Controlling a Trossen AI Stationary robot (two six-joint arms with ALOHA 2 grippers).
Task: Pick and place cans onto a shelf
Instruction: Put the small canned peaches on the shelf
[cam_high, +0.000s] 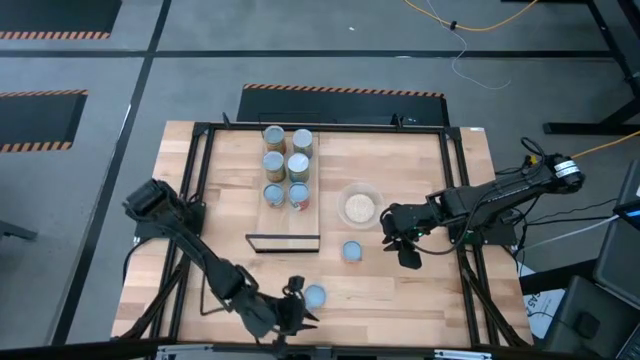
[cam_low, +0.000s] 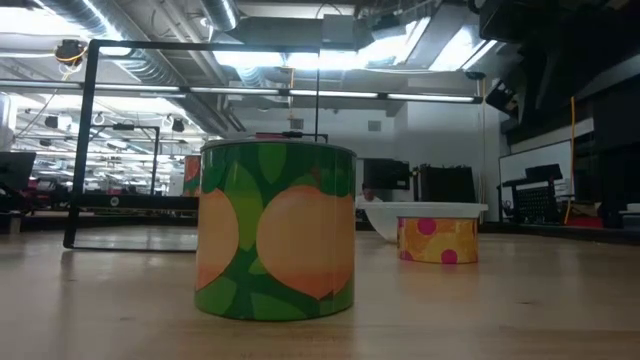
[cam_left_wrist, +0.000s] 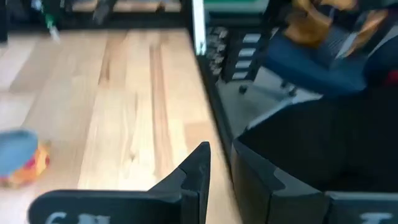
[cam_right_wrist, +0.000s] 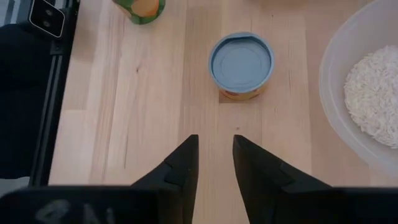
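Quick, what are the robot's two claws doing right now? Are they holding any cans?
Left gripper: fingers slightly apart, holding nothing.
Right gripper: fingers slightly apart, empty, pointing at a blue-topped can.

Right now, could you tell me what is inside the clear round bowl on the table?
The clear bowl holds a heap of white rice-like grains, filling only its middle. Its far side is cut off in the right wrist view; what lies beneath the grains cannot be seen.
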